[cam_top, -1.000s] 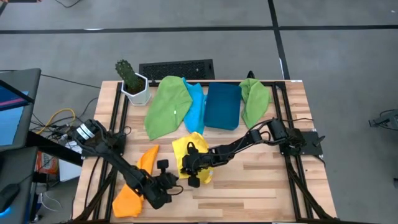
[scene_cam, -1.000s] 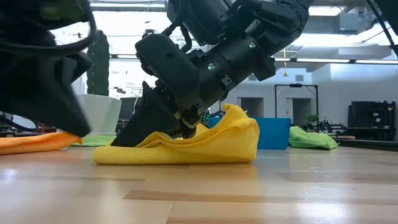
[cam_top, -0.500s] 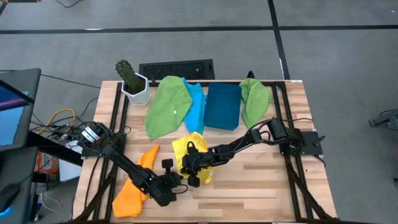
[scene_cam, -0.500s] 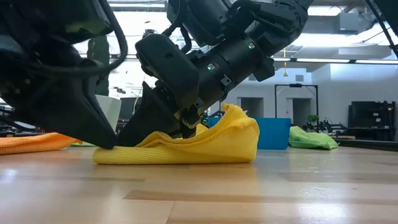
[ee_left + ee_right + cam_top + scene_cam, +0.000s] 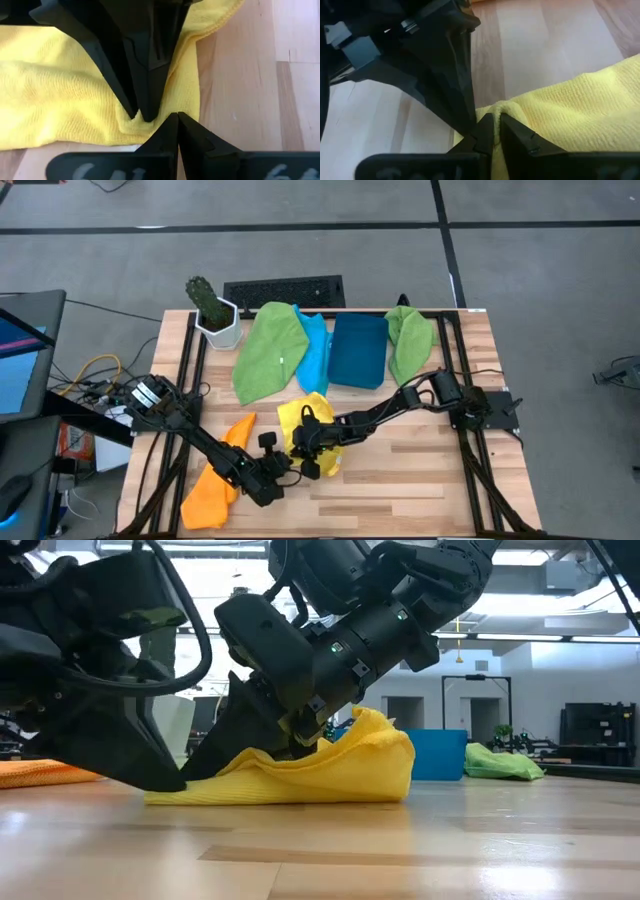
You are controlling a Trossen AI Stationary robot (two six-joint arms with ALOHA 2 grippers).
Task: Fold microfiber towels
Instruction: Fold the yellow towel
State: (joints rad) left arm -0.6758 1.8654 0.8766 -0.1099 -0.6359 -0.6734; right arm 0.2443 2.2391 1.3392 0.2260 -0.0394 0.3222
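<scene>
While green towels (image 5: 267, 348) and a blue bin (image 5: 358, 350) lay along the surface's far edge, only the right (image 5: 301, 457) tool pinched the yellow towel's (image 5: 309, 415) near corner.

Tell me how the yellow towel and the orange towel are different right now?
The yellow towel is bunched up with the right tool pinching its edge and the left tool, shut and empty, touching it; the orange towel lies flatter, held by neither. Yellow sits mid-table, orange near the left front corner. Both are soft plain cloths.
</scene>
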